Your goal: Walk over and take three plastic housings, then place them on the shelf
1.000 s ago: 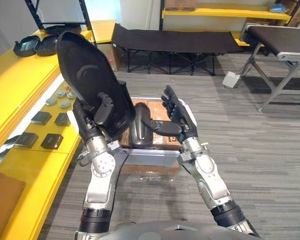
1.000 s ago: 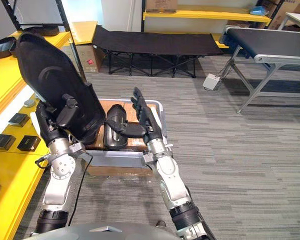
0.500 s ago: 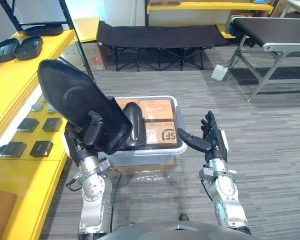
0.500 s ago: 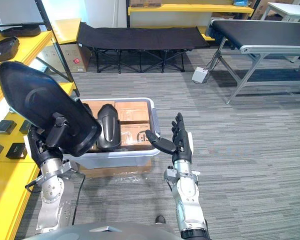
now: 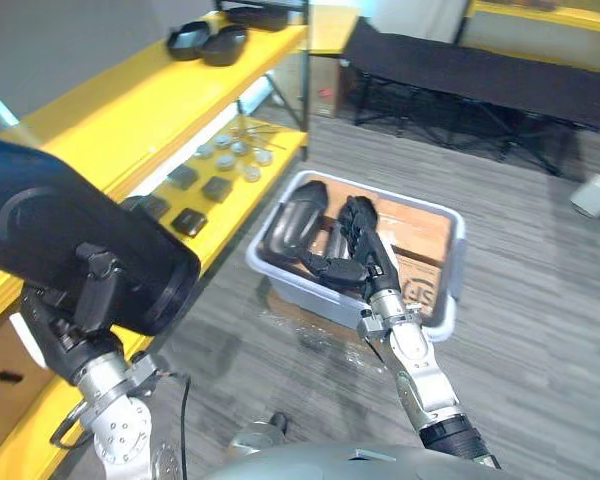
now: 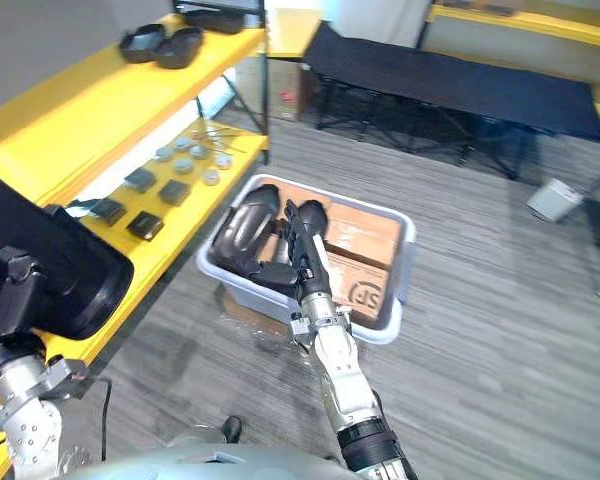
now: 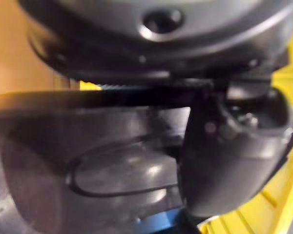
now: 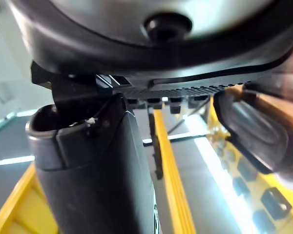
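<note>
Change: since half a second ago your right hand (image 5: 368, 262) has gone from beside the grey bin (image 5: 452, 262) to above it. The whole view has swung as well, which is the camera moving, not the things.
Right hand: fingers are straight, the thumb is spread, and it holds nothing.
Second housing: the second housing (image 5: 292, 215) lies in the bin just past the right thumb. You cannot tell from these views whether the thumb touches it.
Left hand: your left hand (image 5: 80, 305) is curled on the first housing (image 5: 65, 235). The thumb is clamped across its face and the shell stands up above the wrist.
Shelf: the yellow shelf (image 5: 120, 100) runs along the outer side of the left hand. Three dark shells (image 5: 208, 40) sit on its top level, well beyond that hand.
Handling (judged): these look like thin moulded shells, probably light for their size and stiff. The smooth, glossy skin is likely to slip, and the broad face will lever against a one-sided grip.
Where to hold (judged): take the second housing at its rim near the end closest to your right hand, thumb inside the edge and fingers on the outer curve. Avoid pinching the domed middle.
Stage (judged): one housing is in hand and the second pick is being approached.
</note>
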### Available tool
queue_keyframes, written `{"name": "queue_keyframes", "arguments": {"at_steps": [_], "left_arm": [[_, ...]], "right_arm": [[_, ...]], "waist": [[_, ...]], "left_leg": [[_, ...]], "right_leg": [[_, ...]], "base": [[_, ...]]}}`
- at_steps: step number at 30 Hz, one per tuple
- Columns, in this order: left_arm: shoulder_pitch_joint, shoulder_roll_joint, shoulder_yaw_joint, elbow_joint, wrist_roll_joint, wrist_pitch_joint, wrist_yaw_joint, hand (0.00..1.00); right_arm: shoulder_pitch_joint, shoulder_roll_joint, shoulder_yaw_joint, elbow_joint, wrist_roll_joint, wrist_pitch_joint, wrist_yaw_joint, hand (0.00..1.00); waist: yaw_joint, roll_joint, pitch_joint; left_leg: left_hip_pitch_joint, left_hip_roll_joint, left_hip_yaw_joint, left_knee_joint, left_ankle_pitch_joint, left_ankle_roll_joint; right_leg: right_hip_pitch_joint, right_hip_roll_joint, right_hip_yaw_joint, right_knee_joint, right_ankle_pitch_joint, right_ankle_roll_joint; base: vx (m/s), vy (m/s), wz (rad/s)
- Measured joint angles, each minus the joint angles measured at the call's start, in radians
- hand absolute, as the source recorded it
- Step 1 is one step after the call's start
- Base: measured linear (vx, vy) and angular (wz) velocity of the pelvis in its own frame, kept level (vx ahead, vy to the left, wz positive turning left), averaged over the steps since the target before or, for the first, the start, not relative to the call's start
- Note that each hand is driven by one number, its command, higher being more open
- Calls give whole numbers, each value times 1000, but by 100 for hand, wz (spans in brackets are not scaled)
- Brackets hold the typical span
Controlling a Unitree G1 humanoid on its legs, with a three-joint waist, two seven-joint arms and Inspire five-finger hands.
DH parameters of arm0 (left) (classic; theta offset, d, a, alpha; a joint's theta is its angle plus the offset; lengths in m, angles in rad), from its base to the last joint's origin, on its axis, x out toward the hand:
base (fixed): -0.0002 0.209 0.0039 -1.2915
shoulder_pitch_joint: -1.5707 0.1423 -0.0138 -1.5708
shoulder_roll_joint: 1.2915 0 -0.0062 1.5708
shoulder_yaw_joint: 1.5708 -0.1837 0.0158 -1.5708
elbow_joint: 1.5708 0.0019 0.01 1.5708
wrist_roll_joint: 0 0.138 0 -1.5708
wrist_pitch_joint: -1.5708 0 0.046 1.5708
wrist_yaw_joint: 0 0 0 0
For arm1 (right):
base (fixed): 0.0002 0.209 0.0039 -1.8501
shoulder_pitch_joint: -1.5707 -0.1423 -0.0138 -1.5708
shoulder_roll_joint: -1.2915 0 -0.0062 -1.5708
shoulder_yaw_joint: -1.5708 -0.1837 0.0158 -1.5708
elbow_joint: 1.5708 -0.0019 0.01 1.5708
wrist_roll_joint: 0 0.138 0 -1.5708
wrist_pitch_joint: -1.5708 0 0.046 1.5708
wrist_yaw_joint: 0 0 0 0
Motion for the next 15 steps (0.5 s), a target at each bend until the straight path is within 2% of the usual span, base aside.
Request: {"name": "queue_keyframes", "arguments": {"at_steps": [1,3,5,7,9,11,12,15], "left_arm": [[1,0,-4,0,1,-4,-29,0],[16,-2,-7,-3,-2,-26,-86,0],[14,-1,-4,-3,-17,-37,-132,0],[12,1,-20,-4,-38,-42,-190,0],[5,13,-42,-4,-42,-49,-224,0],[-20,36,-55,-4,-50,-63,-266,0],[-23,38,-53,-4,-54,-65,-269,0],[-23,37,-56,-4,-72,-69,-270,0]], "right_arm": [[1,-4,-10,15,0,0,-11,100],[-1,-11,-19,44,-1,0,-16,100],[-1,-10,-24,45,-2,-1,-15,100],[5,-8,-39,44,0,-4,-14,100],[18,-3,-58,41,1,-11,-13,100],[31,-3,-81,21,2,-23,-8,100],[31,-3,-84,16,2,-24,-2,100],[28,-5,-91,-7,2,-27,44,100]], "waist": [[-4,4,4],[15,4,11],[12,6,17],[2,13,21],[-20,12,21],[-37,-2,23],[-34,-5,22],[-33,1,26]], "left_leg": [[-11,19,71,21,8,-7],[-2,-6,50,21,26,5],[-11,-30,20,21,33,16],[-14,-51,-27,18,42,29],[-13,-62,-78,1,55,29],[-17,-76,-130,-30,85,28],[-20,-78,-131,-29,91,35],[-32,-80,-127,-11,98,26]], "right_leg": [[18,-7,-32,15,-7,5],[22,-36,-44,69,-27,14],[15,-59,-44,103,-35,9],[5,-83,-3,166,-49,0],[-6,-92,65,226,-64,-16],[-18,-98,142,276,-99,-26],[-18,-99,144,272,-107,-27],[-17,-98,158,266,-140,-7]], "base": [[-32,77,121],[22,134,67],[31,119,50],[15,90,64],[17,42,83],[40,-20,78],[35,-62,31],[9,-79,-2]]}}
